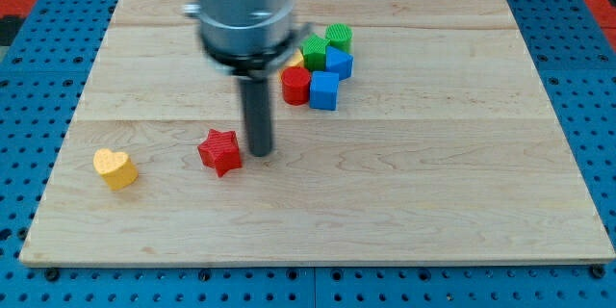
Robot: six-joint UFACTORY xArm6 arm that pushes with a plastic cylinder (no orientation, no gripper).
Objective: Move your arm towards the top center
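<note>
My tip rests on the wooden board, just to the right of a red star block, close to it but apart. A yellow heart block lies further to the view's left. Above and to the right of the tip is a cluster: a red cylinder, a blue cube, a second blue block, a green star-like block, a green cylinder and a yellow block mostly hidden behind the rod's mount.
The arm's grey cylindrical mount hangs over the board's top centre-left and hides part of it. A blue perforated table surrounds the board on all sides.
</note>
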